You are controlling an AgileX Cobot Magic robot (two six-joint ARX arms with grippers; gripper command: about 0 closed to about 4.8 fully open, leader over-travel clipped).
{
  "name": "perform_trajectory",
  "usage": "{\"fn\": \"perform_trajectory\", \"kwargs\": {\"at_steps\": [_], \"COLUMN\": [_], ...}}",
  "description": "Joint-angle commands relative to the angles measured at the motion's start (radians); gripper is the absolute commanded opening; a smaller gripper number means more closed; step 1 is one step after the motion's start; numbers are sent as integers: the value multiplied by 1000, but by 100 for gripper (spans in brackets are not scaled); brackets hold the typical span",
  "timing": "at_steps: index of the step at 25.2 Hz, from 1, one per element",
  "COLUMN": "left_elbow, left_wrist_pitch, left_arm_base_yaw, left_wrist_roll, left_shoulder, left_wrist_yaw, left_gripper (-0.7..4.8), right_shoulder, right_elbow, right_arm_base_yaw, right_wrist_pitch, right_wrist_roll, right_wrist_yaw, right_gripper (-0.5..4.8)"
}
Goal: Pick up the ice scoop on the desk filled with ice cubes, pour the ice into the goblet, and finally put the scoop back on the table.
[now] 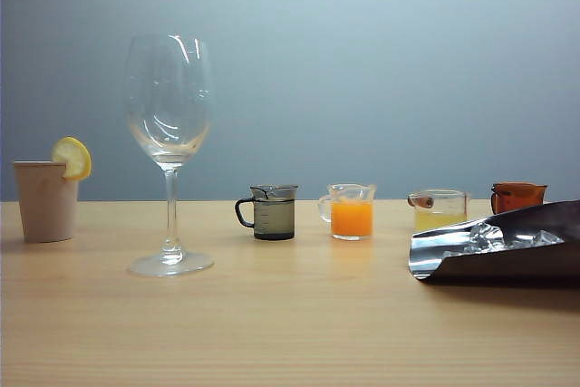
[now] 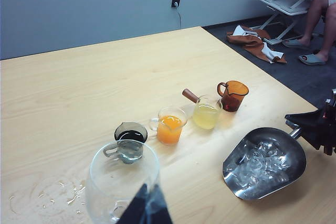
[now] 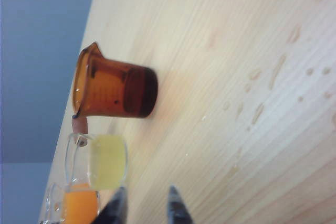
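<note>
The ice scoop lies flat on the table, at about three o'clock from the goblet in the exterior view and well apart from it. Its open mouth faces the goblet, and the ice cubes are heaped in its bowl. The goblet stands upright.

My right gripper is at the scoop's handle end. Its fingertips stand apart over bare wood, and I cannot tell whether the handle is clasped further in.

My left gripper hangs by the goblet's rim, its tips pressed together on nothing.

At twelve o'clock from the scoop stand a yellow jug and an amber jug. An orange jug and a grey jug stand toward ten. A beige cup sits at nine o'clock from the goblet.
</note>
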State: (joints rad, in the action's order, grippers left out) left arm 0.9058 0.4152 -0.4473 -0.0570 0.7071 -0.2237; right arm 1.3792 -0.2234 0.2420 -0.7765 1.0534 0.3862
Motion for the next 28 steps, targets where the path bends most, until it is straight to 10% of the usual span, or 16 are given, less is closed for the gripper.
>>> {"fn": "perform_trajectory", "kwargs": {"at_steps": [1,28], "left_elbow": [3,3], "left_wrist_pitch": [-13,-13], "left_arm_base_yaw": [1,1], "left_wrist_roll": [4,5], "left_shoulder": [-1,-1], "left_wrist_yaw": [2,2], "left_gripper": [-6,-6], "right_shoulder": [0,11], "right_elbow": [0,0], "right_arm_base_yaw": [-1,1], "right_wrist_pitch": [-5,-35], "right_wrist_roll": [-7,51], "right_wrist_yaw": [-2,27], "right_gripper": [79,-1]}}
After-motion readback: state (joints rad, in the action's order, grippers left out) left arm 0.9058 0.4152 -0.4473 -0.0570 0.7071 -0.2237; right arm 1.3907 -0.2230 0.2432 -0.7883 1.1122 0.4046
